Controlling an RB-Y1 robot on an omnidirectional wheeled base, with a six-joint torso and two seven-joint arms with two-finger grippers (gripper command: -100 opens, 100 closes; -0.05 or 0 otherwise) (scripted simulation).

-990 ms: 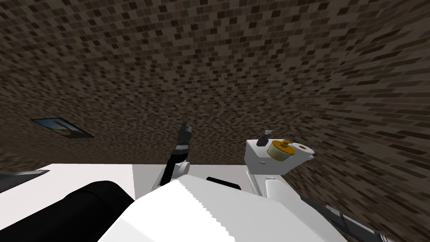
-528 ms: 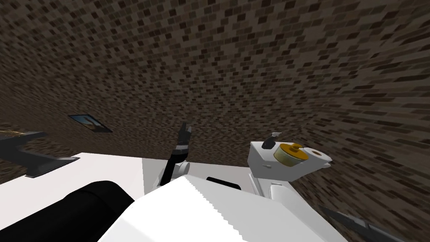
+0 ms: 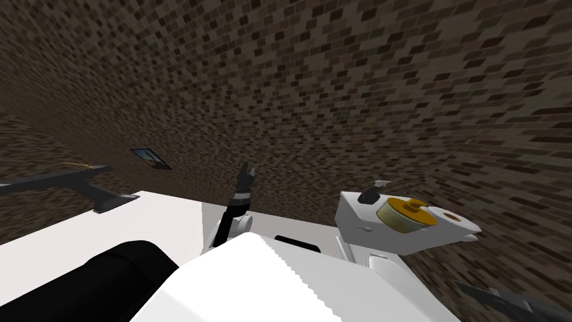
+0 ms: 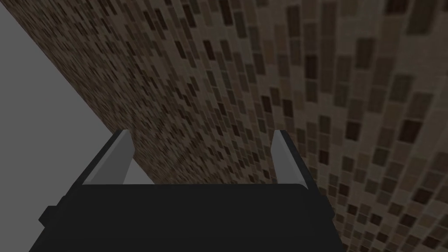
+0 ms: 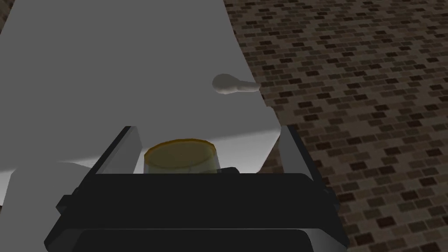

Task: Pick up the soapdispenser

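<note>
The soap dispenser (image 3: 405, 213) stands on the flat top of a white toilet tank (image 3: 357, 223). It is a short round body of amber colour, a little see-through, with a yellow piece on its top. Just beside it on the same top lies a white paper roll (image 3: 449, 216) with a brownish core. The tank is a plain smooth box, and on its front wall there is a small rounded lever (image 5: 234, 84).

The right gripper (image 3: 380, 183) is at the tank's top, on the side of the dispenser away from the roll. In the right wrist view the right gripper (image 5: 205, 131) has its fingers (image 5: 127, 148) wide apart. The dispenser (image 5: 181, 155) sits between them, close to the dark body. It is very near to one finger, and I cannot tell if they touch; to the other finger there is a clear gap.

The left gripper (image 3: 246, 169) is raised in front of the chest, well apart from the tank, and its fingers (image 4: 282, 153) are also apart, holding nothing.

The wall (image 3: 335, 84) is covered with small brown brick-shaped tiles. On it hangs a small picture frame (image 3: 151, 158), and further to the left a dark flat shelf (image 3: 84, 181) stands out over a white surface (image 3: 111, 223).
</note>
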